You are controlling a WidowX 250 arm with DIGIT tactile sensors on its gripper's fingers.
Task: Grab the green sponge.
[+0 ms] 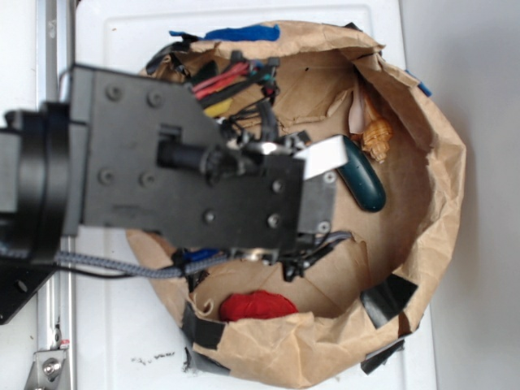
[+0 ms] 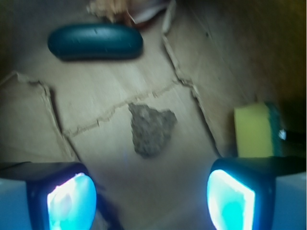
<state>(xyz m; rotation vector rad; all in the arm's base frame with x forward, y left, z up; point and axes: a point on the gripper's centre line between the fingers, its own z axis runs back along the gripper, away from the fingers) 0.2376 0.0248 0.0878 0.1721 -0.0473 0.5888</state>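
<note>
Nothing is grasped yet: I find my gripper [image 2: 151, 196] spread wide and empty above the paper-lined basket [image 1: 443, 154] floor, the green sponge [image 2: 256, 130] lying untouched just off its right finger [image 2: 230, 199], so alignment, descent and closing all remain.

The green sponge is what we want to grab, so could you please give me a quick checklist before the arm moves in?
1. Sponge in sight: ok in the wrist view; in the exterior view the arm partly hides it.
2. Gripper open: ok, fingers spread wide with nothing between them.
3. Gripper centred over sponge: not ok, it lies off to one side, just beyond one fingertip.
4. Dark teal capsule clear of sponge: ok, far across the floor.
5. Room around sponge: cannot tell, its far edge runs into shadow.
</note>
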